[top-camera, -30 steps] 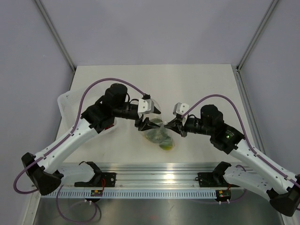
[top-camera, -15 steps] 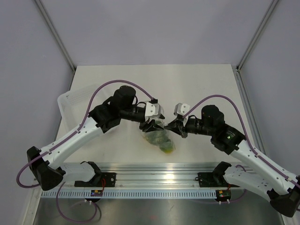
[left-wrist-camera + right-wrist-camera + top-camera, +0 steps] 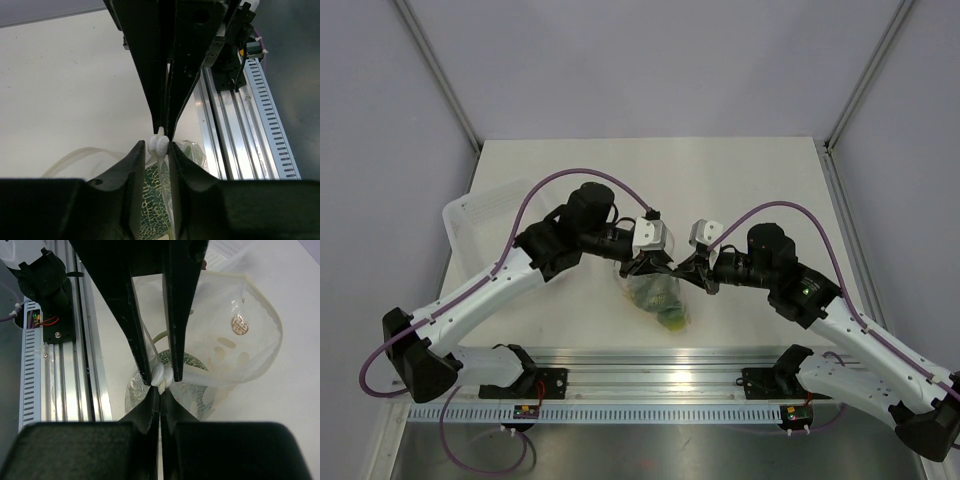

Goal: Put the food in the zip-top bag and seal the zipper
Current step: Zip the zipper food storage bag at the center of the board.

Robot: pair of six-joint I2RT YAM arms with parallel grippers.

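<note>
The zip-top bag (image 3: 660, 292) hangs at mid-table between both grippers, clear with cream dots (image 3: 240, 350). Inside it sits the food: a grey-green netted fruit (image 3: 152, 200) (image 3: 187, 360) and, lower down, a yellow ball (image 3: 673, 319). The white zipper (image 3: 159, 144) (image 3: 162, 375) sits on the mouth edge. My left gripper (image 3: 157, 147) (image 3: 652, 265) has its jaws narrowed onto that white piece from both sides. My right gripper (image 3: 160, 390) (image 3: 687, 268) faces it tip to tip, shut on the bag's mouth edge, with a cream strip end poking out.
A white rigid tray (image 3: 470, 215) lies at the table's left edge, behind the left arm. The aluminium rail (image 3: 650, 365) runs along the near edge, close below the bag. Grey walls enclose the table on three sides.
My left gripper slid right along the bag's top until it met the right gripper, and its jaws narrowed onto the zipper. The right gripper stayed put and shut.
</note>
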